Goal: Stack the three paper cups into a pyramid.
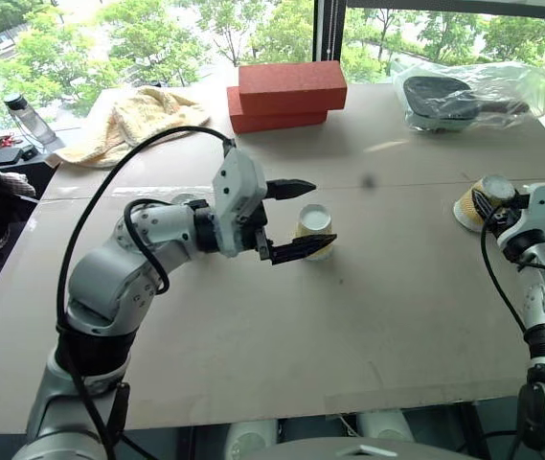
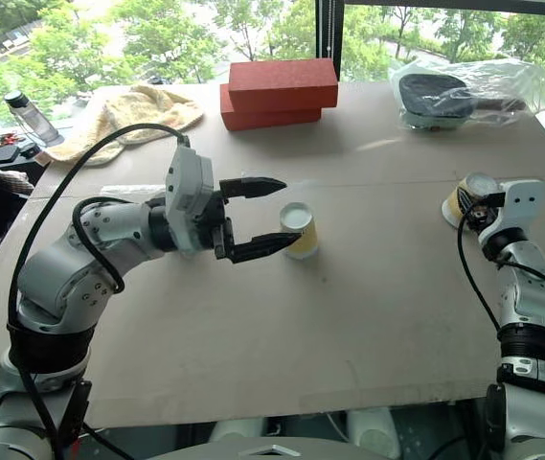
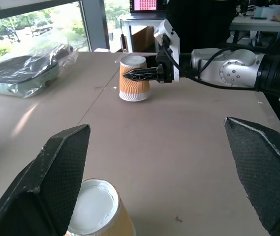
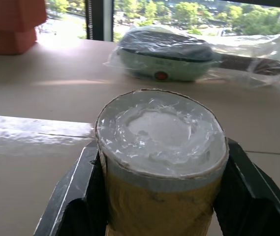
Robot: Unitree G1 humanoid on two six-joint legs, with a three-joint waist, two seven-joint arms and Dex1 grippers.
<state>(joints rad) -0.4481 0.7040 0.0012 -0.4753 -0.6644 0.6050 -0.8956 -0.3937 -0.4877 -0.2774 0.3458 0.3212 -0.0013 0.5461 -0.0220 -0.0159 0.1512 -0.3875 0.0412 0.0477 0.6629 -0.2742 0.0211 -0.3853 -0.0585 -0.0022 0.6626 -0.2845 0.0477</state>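
Paper cups: two visible, maybe third hidden. Right hand clamps one cup; left hand wide beside other cup.

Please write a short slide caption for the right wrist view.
Right tool shut on an upside-down paper cup; a plastic-wrapped appliance lies behind.

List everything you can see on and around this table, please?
paper cups: two, yellow-orange with white bases, upside down; one mid-table, one at the right
red blocks: two, stacked, far middle
towel: one, pale yellow, far left
bagged dark item: one, clear plastic, far right
bottle: one, clear, beyond left edge
table: one, tan
left hand: open beside the middle cup
right hand: shut on the right cup
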